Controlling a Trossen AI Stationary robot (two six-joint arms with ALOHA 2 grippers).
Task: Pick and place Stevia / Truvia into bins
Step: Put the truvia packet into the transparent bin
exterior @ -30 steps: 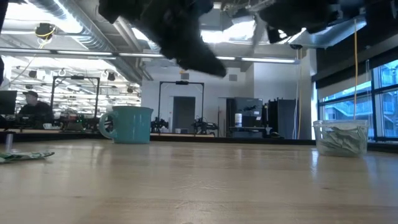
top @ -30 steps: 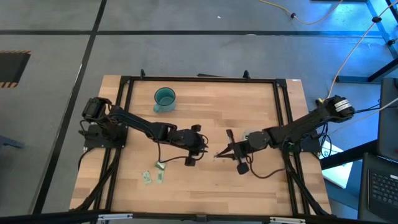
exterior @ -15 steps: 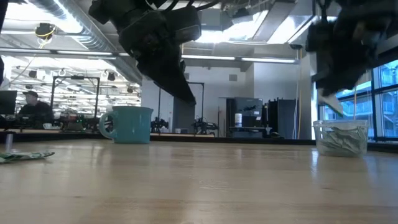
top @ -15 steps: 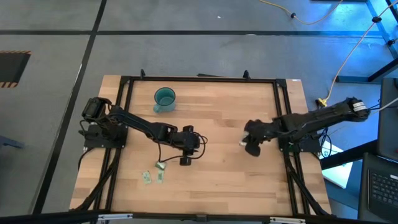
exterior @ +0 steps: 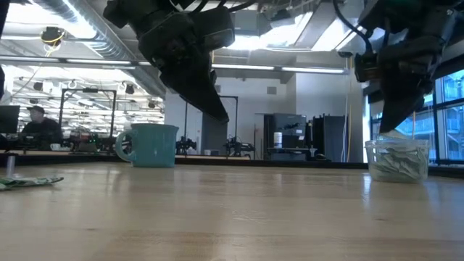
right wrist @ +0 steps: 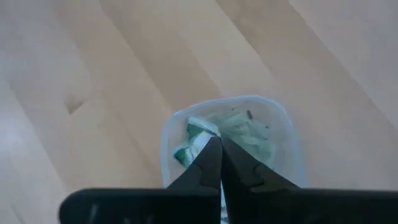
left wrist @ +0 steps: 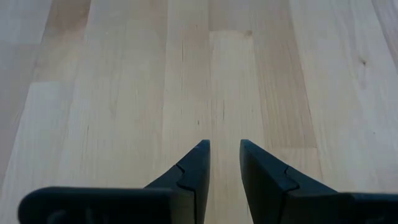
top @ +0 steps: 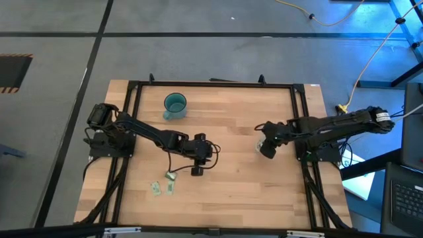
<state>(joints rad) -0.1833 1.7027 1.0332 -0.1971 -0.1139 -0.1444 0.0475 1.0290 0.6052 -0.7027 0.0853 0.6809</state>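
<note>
My right gripper (top: pixel 264 147) (right wrist: pixel 216 140) hangs shut, pointing down over the clear cup (exterior: pixel 395 161) (right wrist: pixel 280 112) at the table's right, which holds several green-and-white sachets. One sachet (right wrist: pixel 191 138) stands at its fingertips. My left gripper (top: pixel 208 155) (left wrist: pixel 224 149) hovers open over bare wood at mid-table, slanting down, with nothing between its fingers. The teal cup (top: pixel 175 104) stands at the far left. Three sachets (top: pixel 165 186) lie flat near the front left. My right gripper pinches a green-and-white sachet (right wrist: pixel 191 138) at the very ends of its two fingers, coming from above and pointing down. The sachet hangs into the clear cup's mouth. The fingers hide which part of it they have.
A black frame rail (top: pixel 211 84) runs along the table's edges. Bare wood lies between the two arms and along the front right. In the low view a person (exterior: pixel 32 125) sits far off in the room behind the table.
My right gripper has gone from mid-table toward the right edge to above the clear cup, rolling and tipping downward, and has stayed shut. My left gripper has tipped its fingers further down while sinking a little and drawing back slightly to the left.
</note>
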